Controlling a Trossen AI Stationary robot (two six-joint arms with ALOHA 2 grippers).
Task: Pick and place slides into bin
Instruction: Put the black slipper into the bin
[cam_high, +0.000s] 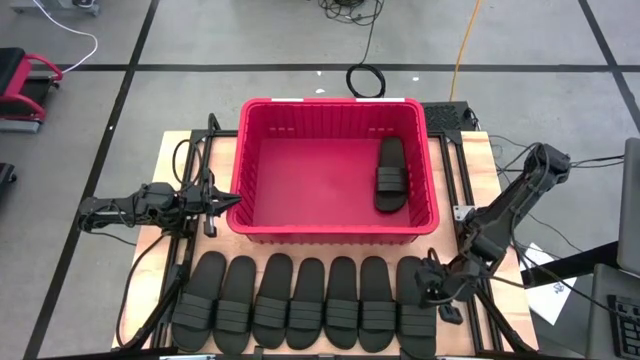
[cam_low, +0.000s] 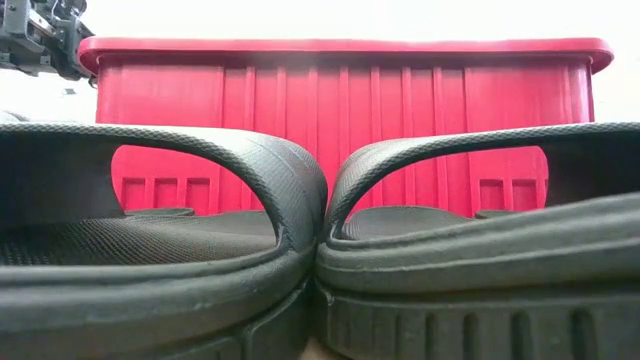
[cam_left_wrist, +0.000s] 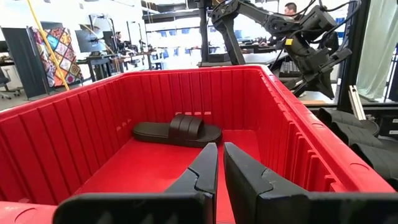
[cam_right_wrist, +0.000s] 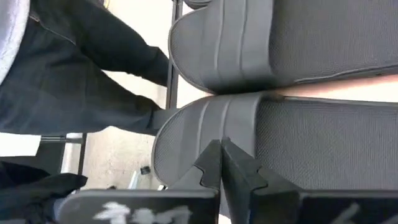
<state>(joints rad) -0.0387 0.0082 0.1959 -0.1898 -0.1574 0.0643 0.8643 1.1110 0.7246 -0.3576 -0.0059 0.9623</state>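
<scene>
The red bin (cam_high: 335, 225) stands mid-table, and one black slide (cam_high: 391, 175) lies flat on its floor by the right wall, also seen in the left wrist view (cam_left_wrist: 177, 132). Several more slides (cam_high: 300, 305) lie side by side along the near edge, soles down; two of them fill the low view (cam_low: 160, 250). My right gripper (cam_high: 432, 287) is shut and slants down over the rightmost slide (cam_right_wrist: 298, 143), near its strap (cam_right_wrist: 205, 124), with a gap showing below the fingertips. My left gripper (cam_left_wrist: 221, 163) is shut, level, just outside the bin's left wall (cam_high: 238, 190).
Dark frame rails (cam_high: 462, 200) run along the table's right side beside the bin. A person's dark trouser legs (cam_right_wrist: 74, 68) stand off the table's edge near my right gripper. The bin's rim (cam_low: 340, 45) rises well above the row of slides.
</scene>
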